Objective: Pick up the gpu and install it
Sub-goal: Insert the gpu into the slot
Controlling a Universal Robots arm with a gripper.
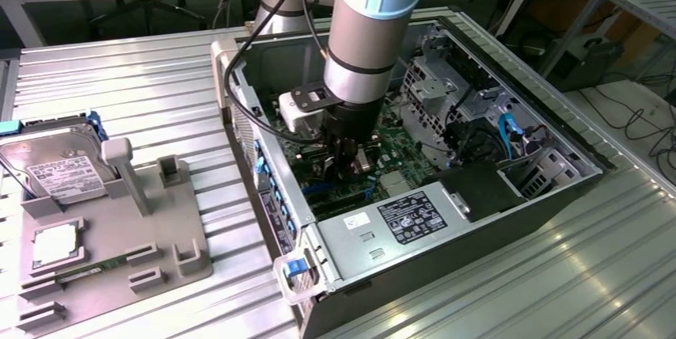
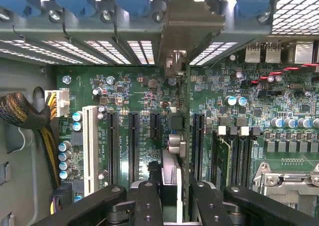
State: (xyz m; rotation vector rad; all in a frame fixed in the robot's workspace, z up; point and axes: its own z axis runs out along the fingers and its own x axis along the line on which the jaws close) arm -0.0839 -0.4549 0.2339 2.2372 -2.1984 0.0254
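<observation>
Basically mid-install, judging by how things sit. Reached deep into the open black tower case point(image 1: 237, 62), lying on its side on the ribbed metal surface point(image 1: 138, 78) so the green motherboard point(image 2: 129, 86) faces up for a straight drop-in. End effector point(image 2: 171, 196) clamped on the gpu point(image 2: 174, 144), a thin dark flat card seen edge-on, with one black finger point(image 2: 147, 201) on each flat face. Probably gripped that way to keep the card upright and its bottom edge free for the slot. Pale metal bracket point(image 2: 187, 22) sitting right at the rear wall, in line with the vented slot covers, which fits a card being lined up. Can't tell whether fully seated or just hovering over the connector.

Counting around the card: one long white slot point(image 2: 90, 149) and four black slots, one of them short. Several blue clips along the rear edge, as far as can be made out. One gpu, one silver power supply box with a label point(image 1: 407, 224).

Off at the exterior view's left: one grey parts tray point(image 1: 169, 276) holding one silver hard drive with a white label point(image 1: 58, 169) and one small square silver chip point(image 1: 55, 245), both parked well apart from the case and untouched.
</observation>
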